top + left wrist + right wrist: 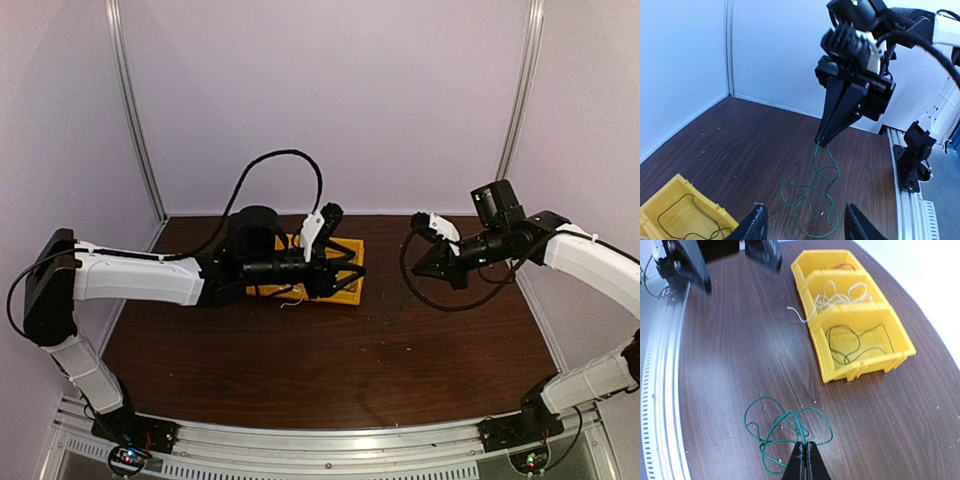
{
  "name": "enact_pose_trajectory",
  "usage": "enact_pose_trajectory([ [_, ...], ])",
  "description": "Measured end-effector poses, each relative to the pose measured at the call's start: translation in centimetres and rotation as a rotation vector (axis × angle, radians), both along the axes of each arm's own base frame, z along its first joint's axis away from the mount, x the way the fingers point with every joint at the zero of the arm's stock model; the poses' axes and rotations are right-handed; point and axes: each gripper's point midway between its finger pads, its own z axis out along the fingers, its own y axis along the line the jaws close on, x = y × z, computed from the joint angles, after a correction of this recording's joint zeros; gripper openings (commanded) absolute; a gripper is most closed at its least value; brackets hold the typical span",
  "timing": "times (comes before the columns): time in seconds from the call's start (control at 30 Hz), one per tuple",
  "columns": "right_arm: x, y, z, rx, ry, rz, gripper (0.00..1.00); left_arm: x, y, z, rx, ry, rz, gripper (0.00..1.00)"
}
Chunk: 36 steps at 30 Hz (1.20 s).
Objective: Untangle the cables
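Right wrist: green cable (pixel 800 427) pinched between right gripper (pixel 804 445) fingers (pixel 796 464)

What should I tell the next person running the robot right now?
Right gripper: shut on the green cable, whose loops hang in the air.
Left gripper: open, holding nothing.
Yellow bins: a dark cable in one, white cable in the next, an end trailing over the rim.
Done: those two are apart.
Left: probably binning the green cable.
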Motion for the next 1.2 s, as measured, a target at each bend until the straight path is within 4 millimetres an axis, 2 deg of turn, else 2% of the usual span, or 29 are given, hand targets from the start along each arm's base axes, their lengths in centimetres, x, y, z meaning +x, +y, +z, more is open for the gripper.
enact_pose_trajectory([
  [0.07, -0.4, 0.4, 2.5, 0.034, -0.030, 0.028, 0.00, -1.2, -0.4, -0.2, -0.035, -0.013, -0.047, 0.55],
  [0.17, -1.0, 0.9, 4.1, 0.056, -0.036, 0.054, 0.00, -2.2, -1.0, 0.3, -0.117, -0.028, -0.101, 0.56],
  [0.3, -1.8, 1.0, 3.7, 0.046, 0.000, 0.068, 0.00, -3.0, -2.2, 1.5, -0.236, -0.024, -0.151, 0.56],
  [0.4, -2.1, 1.0, 3.5, 0.042, 0.020, 0.069, 0.00, -3.6, -3.2, 1.4, -0.290, 0.000, -0.182, 0.53],
  [0.63, -2.4, 1.3, 4.2, 0.075, 0.051, 0.068, 0.00, -4.1, -5.6, 0.5, -0.323, 0.050, -0.199, 0.30],
  [0.77, -2.6, 1.6, 5.1, 0.101, 0.054, 0.082, 0.00, -3.1, -6.8, 0.0, -0.342, 0.090, -0.171, 0.18],
  [0.87, -2.8, 1.9, 5.4, 0.118, 0.061, 0.098, 0.00, -2.0, -7.3, -0.9, -0.346, 0.134, -0.125, 0.14],
  [1.0, -3.1, 2.1, 5.9, 0.137, 0.074, 0.114, 0.00, -0.5, -7.8, -1.9, -0.350, 0.188, -0.060, 0.18],
  [1.2, -3.7, 2.4, 6.2, 0.165, 0.101, 0.137, 0.00, 1.3, -8.6, -1.5, -0.386, 0.216, 0.005, 0.19],
])
